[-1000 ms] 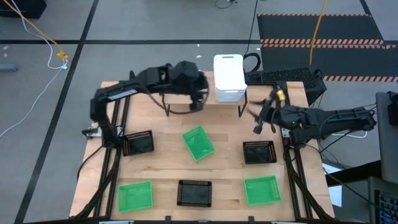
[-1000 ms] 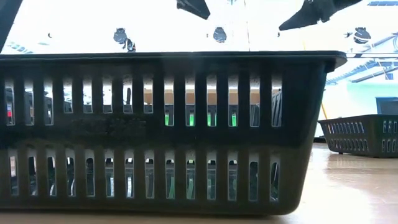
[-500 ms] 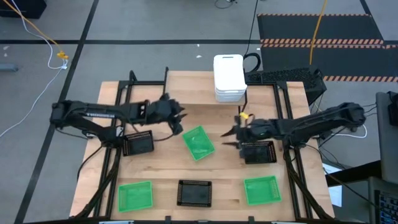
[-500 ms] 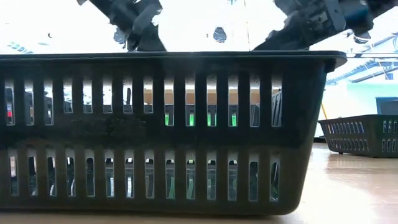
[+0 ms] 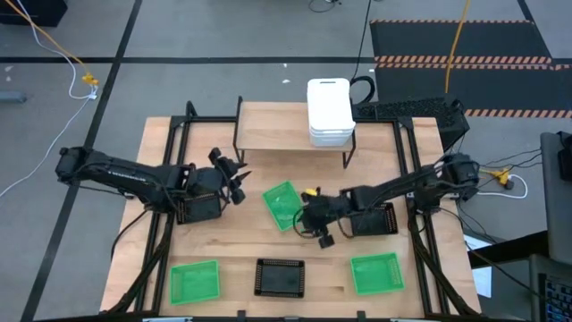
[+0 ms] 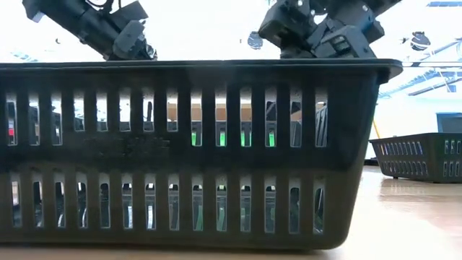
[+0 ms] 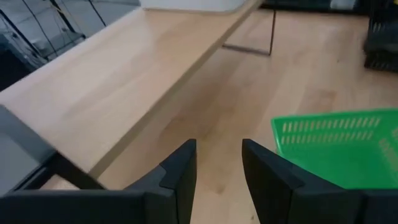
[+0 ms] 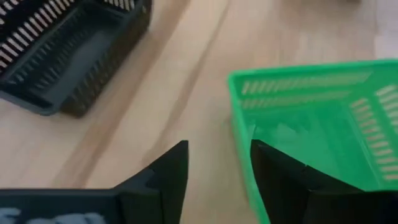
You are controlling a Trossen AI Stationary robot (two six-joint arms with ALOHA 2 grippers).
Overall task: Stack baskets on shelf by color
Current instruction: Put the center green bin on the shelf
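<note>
Green and black baskets are scattered over the wooden table (image 5: 241, 255), and going left to right in the overhead shot: there's a green one at the front left corner (image 5: 194, 281), a black one (image 5: 198, 207) further back on the left, a black one front centre (image 5: 280, 277), a tilted green basket (image 5: 285, 205) in the middle, another black one (image 5: 373, 219) to the right of it, and a green one front right (image 5: 375, 273). The stack of white baskets (image 5: 329, 112) sits on the right end of the shelf (image 5: 273, 130) at the back.

Left gripper (image 5: 234, 177) hangs just past the right edge of the left black basket, between it and the tilted green one, touching neither. Its fingers (image 7: 180, 177) stand a little apart with nothing but bare table between them; in the left wrist view the green basket (image 7: 339, 146) lies off to one side of the fingers, not between them.

Right gripper (image 5: 315, 222) is right at the tilted green basket's front right corner. Its fingers (image 8: 165, 171) are spread apart, empty, and the green basket's near wall (image 8: 239, 140) lines up roughly with one finger rather than sitting in the gap
</note>
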